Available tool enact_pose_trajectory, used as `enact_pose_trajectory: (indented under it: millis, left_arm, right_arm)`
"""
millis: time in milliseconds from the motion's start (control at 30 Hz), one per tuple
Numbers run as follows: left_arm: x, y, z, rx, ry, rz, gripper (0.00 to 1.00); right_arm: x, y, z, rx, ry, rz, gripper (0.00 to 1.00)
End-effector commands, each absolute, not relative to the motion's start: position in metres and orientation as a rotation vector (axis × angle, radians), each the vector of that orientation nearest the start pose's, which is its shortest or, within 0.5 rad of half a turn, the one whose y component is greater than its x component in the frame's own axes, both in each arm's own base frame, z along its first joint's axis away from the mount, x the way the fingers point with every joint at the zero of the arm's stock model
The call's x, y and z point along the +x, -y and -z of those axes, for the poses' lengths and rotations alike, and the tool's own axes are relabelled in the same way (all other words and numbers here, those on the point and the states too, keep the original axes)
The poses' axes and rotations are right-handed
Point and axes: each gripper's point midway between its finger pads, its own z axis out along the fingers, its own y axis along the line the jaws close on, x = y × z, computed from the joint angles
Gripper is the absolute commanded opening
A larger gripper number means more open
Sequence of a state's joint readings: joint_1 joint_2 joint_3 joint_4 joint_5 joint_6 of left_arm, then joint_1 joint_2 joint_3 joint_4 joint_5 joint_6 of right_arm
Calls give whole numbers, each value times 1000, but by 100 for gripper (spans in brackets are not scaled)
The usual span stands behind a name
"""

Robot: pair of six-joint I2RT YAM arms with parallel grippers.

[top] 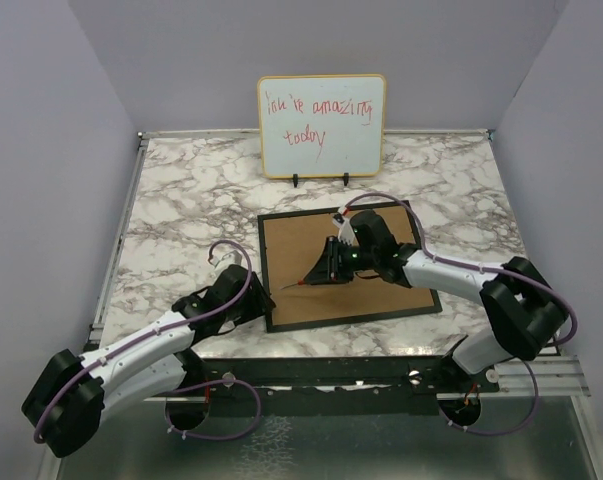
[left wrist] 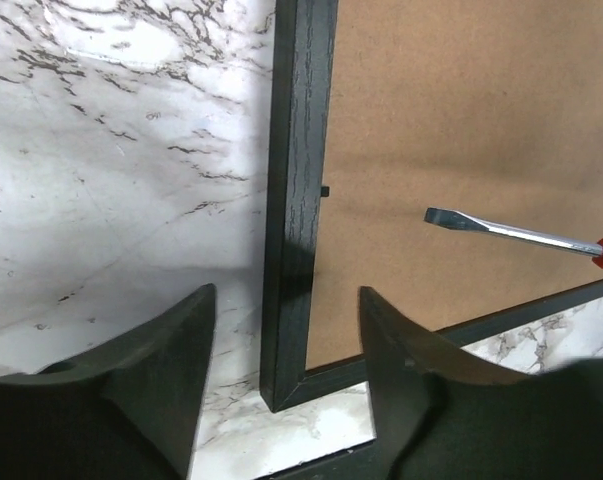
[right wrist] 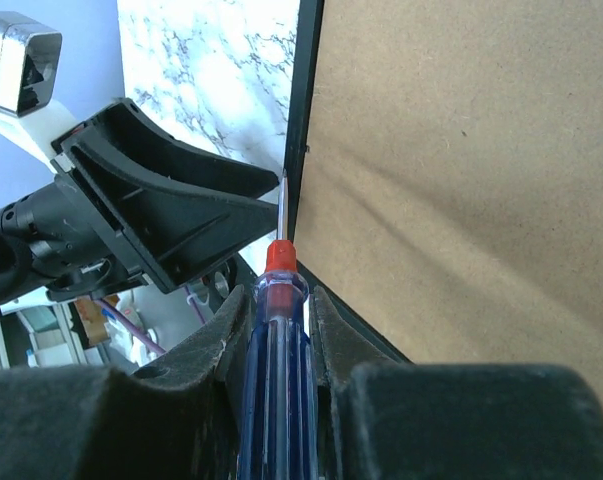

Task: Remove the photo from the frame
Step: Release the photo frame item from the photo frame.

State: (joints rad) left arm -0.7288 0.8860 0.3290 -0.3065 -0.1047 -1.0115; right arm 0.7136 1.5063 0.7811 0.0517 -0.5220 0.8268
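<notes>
The black frame (top: 281, 322) lies face down on the marble table, its brown back panel (top: 311, 255) up. The photo is hidden under the panel. My right gripper (top: 324, 272) is over the panel, shut on a blue-handled screwdriver (right wrist: 276, 330) with a red collar. Its blade (left wrist: 481, 226) hovers over the panel, pointing at the frame's left rail (left wrist: 299, 200), near a small black tab (left wrist: 324, 191). My left gripper (top: 264, 300) is open and straddles the frame's near left corner (left wrist: 281, 385). The left fingers (right wrist: 181, 215) also show in the right wrist view.
A wood-edged whiteboard (top: 323, 125) with red handwriting stands on small feet at the back, behind the frame. Marble tabletop (top: 181, 210) lies to the left of the frame. The table's metal front edge (top: 381, 375) is just below the frame.
</notes>
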Motion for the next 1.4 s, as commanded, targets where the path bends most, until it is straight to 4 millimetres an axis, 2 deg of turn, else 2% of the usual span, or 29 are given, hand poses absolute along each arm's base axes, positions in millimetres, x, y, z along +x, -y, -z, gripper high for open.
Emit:
enact_pose_trajectory:
  millis: [0, 200, 367, 700, 1067, 1367]
  left_arm:
    - [151, 165, -11, -381, -2587, 593, 53]
    - [146, 162, -6, -354, -2619, 562, 50]
    - [140, 154, 3, -331, -2679, 478, 40]
    - [125, 143, 15, -359, -2713, 380, 33]
    - [127, 140, 15, -361, -2699, 366, 23]
    - [128, 141, 13, -344, -2691, 367, 19]
  right_arm:
    - [202, -339, -100, -229, -2506, -1404, 1]
    - [201, -343, -92, -244, -2515, -1436, 1]
    - [202, -346, -87, -250, -2526, -1441, 0]
    - [201, -343, -74, -250, -2548, -1417, 1]
    - [209, -348, -64, -247, -2526, -1415, 0]
    - [205, -346, -54, -250, -2545, -1415, 0]
